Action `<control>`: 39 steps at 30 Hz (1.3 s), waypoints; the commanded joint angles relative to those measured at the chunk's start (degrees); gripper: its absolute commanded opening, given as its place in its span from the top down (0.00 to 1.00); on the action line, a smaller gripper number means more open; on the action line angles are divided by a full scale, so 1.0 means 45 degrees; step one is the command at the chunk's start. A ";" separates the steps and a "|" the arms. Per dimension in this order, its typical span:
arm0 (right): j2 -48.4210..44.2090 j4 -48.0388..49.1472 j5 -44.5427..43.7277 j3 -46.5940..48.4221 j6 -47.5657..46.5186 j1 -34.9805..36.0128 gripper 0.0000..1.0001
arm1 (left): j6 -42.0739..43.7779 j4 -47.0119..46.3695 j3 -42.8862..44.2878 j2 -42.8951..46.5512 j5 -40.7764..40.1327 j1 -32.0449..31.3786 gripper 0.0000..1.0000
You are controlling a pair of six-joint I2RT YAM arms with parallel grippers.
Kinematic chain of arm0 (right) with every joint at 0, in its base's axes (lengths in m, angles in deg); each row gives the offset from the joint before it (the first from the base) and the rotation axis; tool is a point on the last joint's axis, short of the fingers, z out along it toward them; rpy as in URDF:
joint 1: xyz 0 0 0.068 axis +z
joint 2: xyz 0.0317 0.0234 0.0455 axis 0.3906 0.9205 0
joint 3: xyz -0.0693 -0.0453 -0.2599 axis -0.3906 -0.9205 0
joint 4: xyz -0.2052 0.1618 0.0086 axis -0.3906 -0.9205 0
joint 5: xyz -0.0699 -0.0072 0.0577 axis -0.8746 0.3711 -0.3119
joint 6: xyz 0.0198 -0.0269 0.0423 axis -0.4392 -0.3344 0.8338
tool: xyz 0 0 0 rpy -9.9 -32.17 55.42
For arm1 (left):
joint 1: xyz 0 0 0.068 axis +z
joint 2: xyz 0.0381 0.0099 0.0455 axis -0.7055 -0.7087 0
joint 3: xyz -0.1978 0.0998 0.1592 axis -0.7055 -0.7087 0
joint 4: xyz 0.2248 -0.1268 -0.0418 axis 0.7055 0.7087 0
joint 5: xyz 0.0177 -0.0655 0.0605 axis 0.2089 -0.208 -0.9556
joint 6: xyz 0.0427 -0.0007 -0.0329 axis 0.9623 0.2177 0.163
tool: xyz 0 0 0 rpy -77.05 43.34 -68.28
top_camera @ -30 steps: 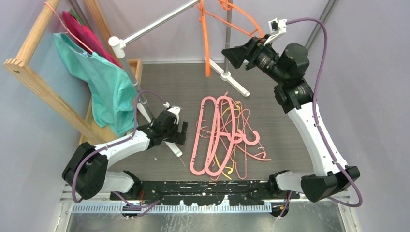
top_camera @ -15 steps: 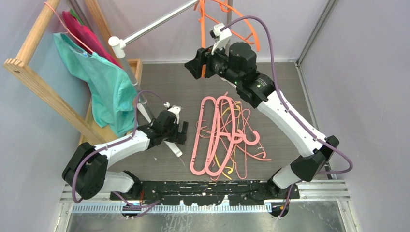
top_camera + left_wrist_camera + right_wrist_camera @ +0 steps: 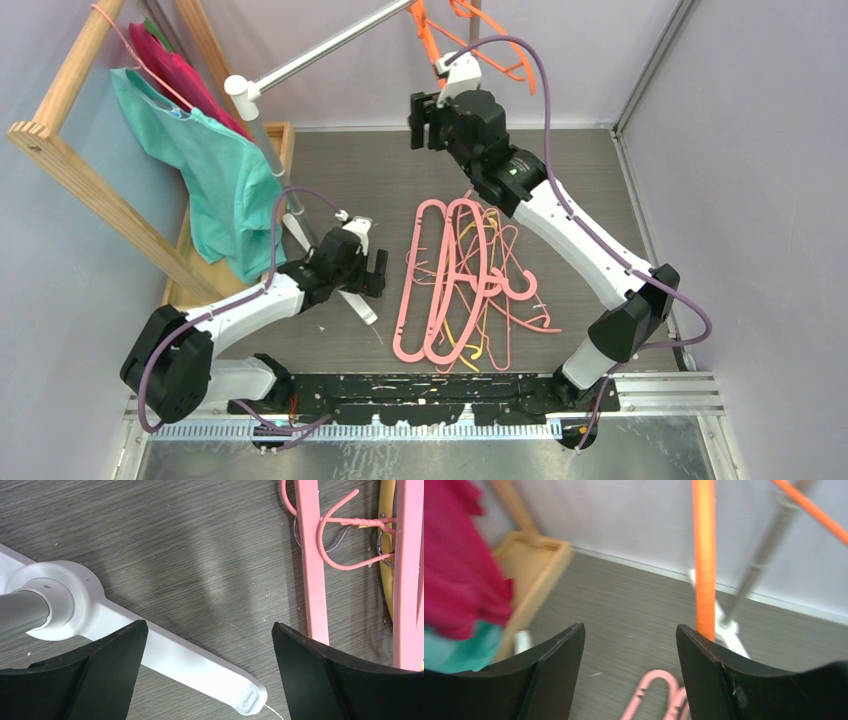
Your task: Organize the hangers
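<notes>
A pile of hangers (image 3: 470,285) lies mid-table: thick pink ones (image 3: 440,280) over thin pink, orange and yellow ones. Two orange hangers (image 3: 470,35) hang on the metal rail at the back. My right gripper (image 3: 420,115) is raised just below them, open and empty. In the right wrist view (image 3: 629,630) an orange hanger arm (image 3: 704,555) runs just behind the right finger. My left gripper (image 3: 380,275) is open and empty, low over the table left of the pile. In the left wrist view (image 3: 207,645) a thick pink hanger (image 3: 312,570) lies by the right finger.
A wooden rack (image 3: 70,160) at the left holds a thin pink hanger with teal (image 3: 220,180) and magenta garments. The metal rail (image 3: 320,50) stands on poles with white feet (image 3: 355,300), one beneath my left gripper (image 3: 200,670). Walls close the back and right.
My right arm has swung left from the back right to under the rail, still open. The orange hangers have shifted on the rail. The left arm has barely moved.
</notes>
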 commanded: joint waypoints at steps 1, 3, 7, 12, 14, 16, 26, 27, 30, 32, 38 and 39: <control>-0.0865 0.0740 -0.2659 -0.0742 -0.0205 -0.1364 0.27 | 0.0079 -0.0639 -0.0077 0.0331 -0.0086 0.0000 0.02; -0.1157 0.1262 -0.2574 -0.1258 -0.0316 -0.1737 0.27 | 0.0086 -0.0609 -0.0091 0.0328 -0.0079 0.0000 0.02; -0.1241 0.1701 -0.4416 -0.1356 -0.1296 -0.1893 0.26 | 0.0086 -0.0555 -0.0173 0.0429 -0.0221 0.0000 0.02; -0.1465 0.1765 -0.4730 -0.1570 -0.1198 -0.2592 0.24 | 0.0051 -0.0521 -0.0298 0.0546 -0.0312 0.0011 0.02; -0.1591 0.1917 -0.4913 -0.1749 -0.1207 -0.2732 0.24 | 0.0035 -0.0503 -0.0320 0.0552 -0.0336 0.0000 0.02; -0.1583 0.2023 -0.5389 -0.1757 -0.1416 -0.2892 0.24 | 0.0047 -0.0446 -0.0320 0.0562 -0.0373 0.0011 0.02; -0.1256 0.1726 -0.4861 -0.1263 -0.0771 -0.5036 0.23 | -0.0075 -0.0335 -0.0466 0.0827 -0.0523 0.0005 0.02; -0.1198 0.1715 -0.4808 -0.1206 -0.0742 -0.5112 0.23 | -0.0069 -0.0326 -0.0460 0.0826 -0.0524 0.0005 0.02; -0.1248 0.1606 -0.4118 -0.1189 -0.0587 -0.5203 0.23 | -0.0083 -0.0306 -0.0467 0.0853 -0.0523 0.0000 0.02; -0.1582 0.1604 -0.3084 -0.1461 -0.0529 -0.5195 0.23 | -0.0089 -0.0323 -0.0484 0.0871 -0.0532 0.0000 0.02; -0.2952 0.1007 0.0739 -0.2316 -0.0206 -0.5210 0.23 | -0.0034 -0.0344 -0.0389 0.0689 -0.0428 0.0009 0.02; -0.3138 0.0778 0.1708 -0.2378 -0.0220 -0.5212 0.23 | -0.0013 -0.0359 -0.0396 0.0626 -0.0407 0.0003 0.02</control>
